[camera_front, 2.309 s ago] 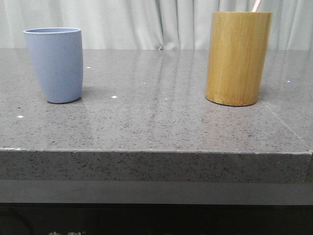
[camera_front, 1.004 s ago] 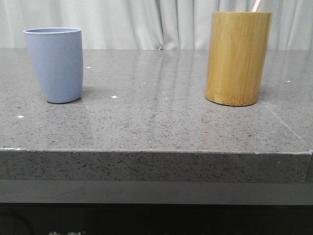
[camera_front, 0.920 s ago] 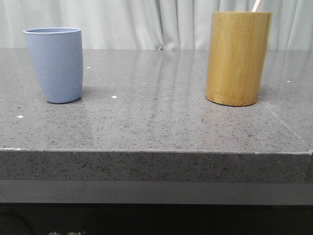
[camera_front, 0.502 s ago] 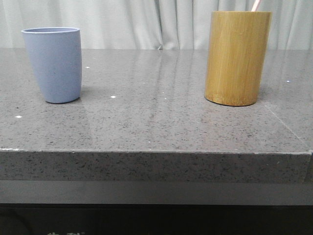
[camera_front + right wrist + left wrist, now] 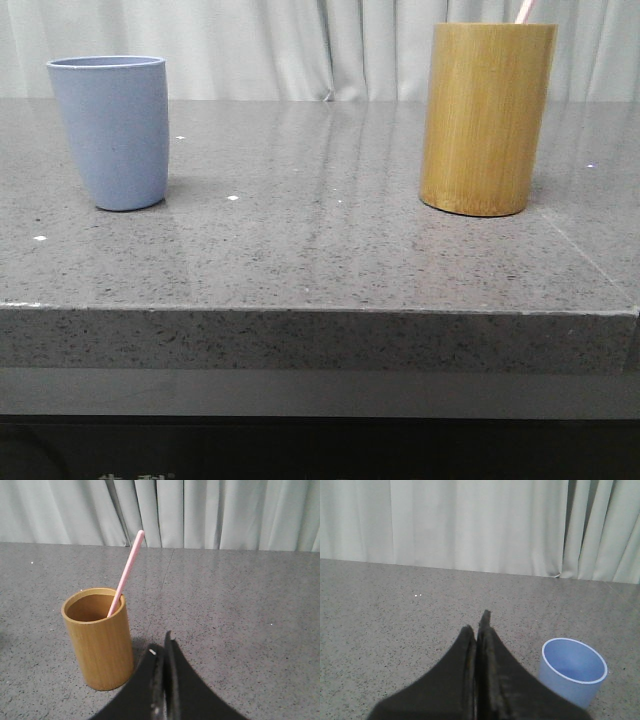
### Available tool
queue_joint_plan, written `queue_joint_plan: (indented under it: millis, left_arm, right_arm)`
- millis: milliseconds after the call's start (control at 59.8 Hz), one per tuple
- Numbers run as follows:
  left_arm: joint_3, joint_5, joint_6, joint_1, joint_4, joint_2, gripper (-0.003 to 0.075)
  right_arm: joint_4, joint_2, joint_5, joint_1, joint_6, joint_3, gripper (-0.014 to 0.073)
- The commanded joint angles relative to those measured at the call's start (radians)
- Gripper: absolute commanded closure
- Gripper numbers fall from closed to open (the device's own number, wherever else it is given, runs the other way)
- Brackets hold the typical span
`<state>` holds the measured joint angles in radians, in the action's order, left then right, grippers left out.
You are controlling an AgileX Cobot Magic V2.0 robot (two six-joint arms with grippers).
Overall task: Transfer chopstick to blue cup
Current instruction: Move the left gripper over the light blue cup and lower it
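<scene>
- Two holders on a grey speckled countertop (image 5: 320,260), seen from the front, standing upright and well apart.
- Blue cup (image 5: 110,132) far to the left of the bamboo holder (image 5: 486,118), about level with it in depth, shorter than it.
- Chopstick (image 5: 523,11) poking out above the bamboo holder's rim as a short pink tip, leaning to the right.
- Pale curtain (image 5: 300,45) hanging beyond the countertop's far edge, behind the bamboo holder.
- From the left wrist: left gripper (image 5: 479,630) hovering over the countertop (image 5: 395,625), black fingers pressed together with no gap, holding nothing.
- Blue cup (image 5: 572,672) just beside that gripper, upright, open mouth up, interior bare.
- From the right wrist: right gripper (image 5: 163,652) closed, fingers pressed tight with only a hairline seam, gripping nothing.
- Bamboo holder (image 5: 99,637) near that gripper, standing upright on the countertop (image 5: 240,610).
- Chopstick (image 5: 126,572) standing inside the bamboo holder, resting against its rim, tilted, most of its length sticking out above the mouth.
</scene>
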<state>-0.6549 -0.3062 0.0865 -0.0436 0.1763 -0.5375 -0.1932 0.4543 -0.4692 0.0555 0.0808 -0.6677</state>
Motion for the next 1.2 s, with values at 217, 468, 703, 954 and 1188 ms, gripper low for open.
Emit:
queue_joint_plan:
  millis: [217,468,703,954,1188]
  left_arm:
    - [-0.039,0.087,-0.001,0.002,0.000,-0.013,0.0174]
    - [-0.039,0.089,-0.001,0.002,0.000,-0.013,0.0050]
    - [-0.041,0.094,-0.001,0.002,0.010,-0.015,0.0051]
    - [-0.224,-0.126,0.105,0.000,0.007,-0.168,0.0051]
    - [-0.528,-0.422,0.156,-0.116,0.007,-0.414,0.0051]
  right_arm:
    - [0.004,0.010,0.071,-0.001,0.002,-0.036,0.0036]
    - [0.004,0.010,0.069,-0.001,0.002,-0.035,0.0002]
    - [0.004,0.010,0.069,-0.001,0.002,-0.035,0.0002]
    - [0.004,0.010,0.069,-0.001,0.002,-0.035,0.0002]
    - [0.004,0.010,0.069,-0.001,0.002,-0.035,0.0002]
